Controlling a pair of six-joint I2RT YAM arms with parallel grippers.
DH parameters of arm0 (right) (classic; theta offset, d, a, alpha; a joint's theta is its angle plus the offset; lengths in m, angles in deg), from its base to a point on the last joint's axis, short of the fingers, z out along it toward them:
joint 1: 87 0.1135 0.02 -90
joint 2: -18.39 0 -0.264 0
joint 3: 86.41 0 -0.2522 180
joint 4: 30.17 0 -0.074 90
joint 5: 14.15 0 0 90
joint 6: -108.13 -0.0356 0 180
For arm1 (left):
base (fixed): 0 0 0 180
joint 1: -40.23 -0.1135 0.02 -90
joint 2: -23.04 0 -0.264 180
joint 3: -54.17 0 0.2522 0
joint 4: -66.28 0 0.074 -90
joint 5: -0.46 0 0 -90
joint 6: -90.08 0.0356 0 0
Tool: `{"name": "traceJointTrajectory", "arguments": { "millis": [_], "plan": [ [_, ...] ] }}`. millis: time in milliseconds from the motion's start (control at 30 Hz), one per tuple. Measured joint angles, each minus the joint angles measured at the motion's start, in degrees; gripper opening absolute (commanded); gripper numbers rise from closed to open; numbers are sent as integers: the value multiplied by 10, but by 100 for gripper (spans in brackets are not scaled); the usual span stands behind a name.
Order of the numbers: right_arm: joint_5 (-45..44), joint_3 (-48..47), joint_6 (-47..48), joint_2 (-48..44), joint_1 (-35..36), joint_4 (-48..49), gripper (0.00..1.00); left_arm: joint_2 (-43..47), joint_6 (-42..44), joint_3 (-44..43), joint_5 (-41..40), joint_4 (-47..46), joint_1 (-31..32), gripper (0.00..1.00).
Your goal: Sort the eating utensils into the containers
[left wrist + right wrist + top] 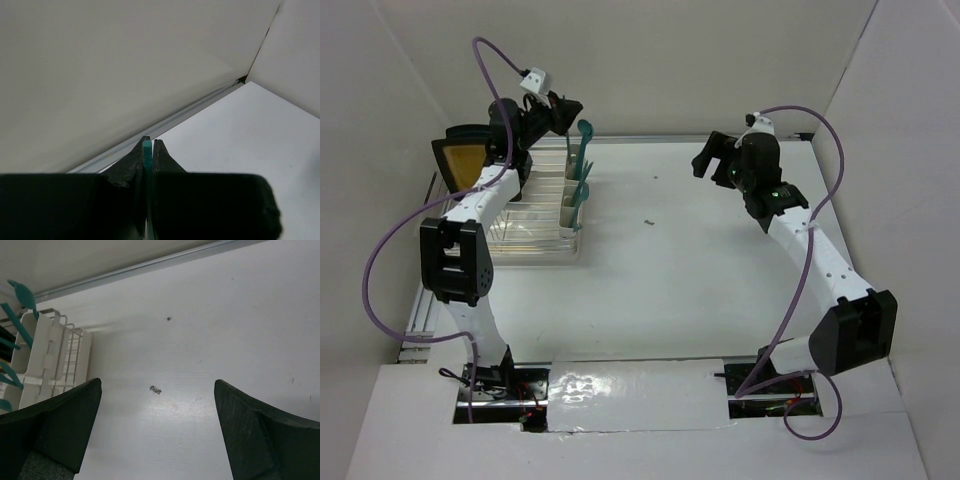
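Teal plastic shows as a thin strip between the fingers (162, 159) of the left gripper (148, 145), which are pressed together on one utensil (146, 152), seen edge-on with its squared end just proud of the tips. From above, this arm reaches toward the far-left corner of the tabletop (700, 270), where the containers (570, 205) stand against the right side of the dish rack (525, 240). A teal piece stands near upright just beside the gripper and above the cups. Whether its lower end is already inside a compartment cannot be told.

Other utensils (22, 294) stand in the cups with their heads poking out at slight tilts. The right gripper (155, 384) hangs over the bare middle of the tabletop, well apart from the rack, with its fingers spread wide and nothing between them.

The utensil looks very light and slim, probably stiff along its length but springy sideways, with smooth faces that could slip or swivel in a pinch. Gripping the flat faces of the handle near its end, as here, seems soundest. It leaves the working end free to enter a narrow opening. The likely risk is the tip catching a rim or a neighbouring handle.
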Motion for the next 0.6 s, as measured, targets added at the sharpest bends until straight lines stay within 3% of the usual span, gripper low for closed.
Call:
{"name": "traceJointTrajectory", "arguments": {
  "millis": [300, 400, 433, 467, 500, 567, 600],
  "plan": [
    [-19, -14, 0, 13, -12, 2, 100, 4, 5, 106, -6, -29, 2, 7],
    [-23, -19, -2, 13, -13, 2, 100, 9, 5, 106, -6, -28, 2, 23],
    [-25, -21, -3, 13, -13, 2, 100, 12, 7, 106, -6, -28, 2, 38],
    [-29, -24, -5, 14, -14, 1, 100, 16, 13, 106, -5, -28, 2, 43],
    [-31, -26, -7, 14, -14, 1, 100, 21, 13, 106, -6, -28, 2, 55],
    [-35, -30, -10, 14, -15, -1, 100, 31, 17, 106, -5, -28, 2, 67],
    [-38, -31, -11, 14, -15, -2, 100, 38, 17, 106, -7, -28, 2, 78]
  ]
}}
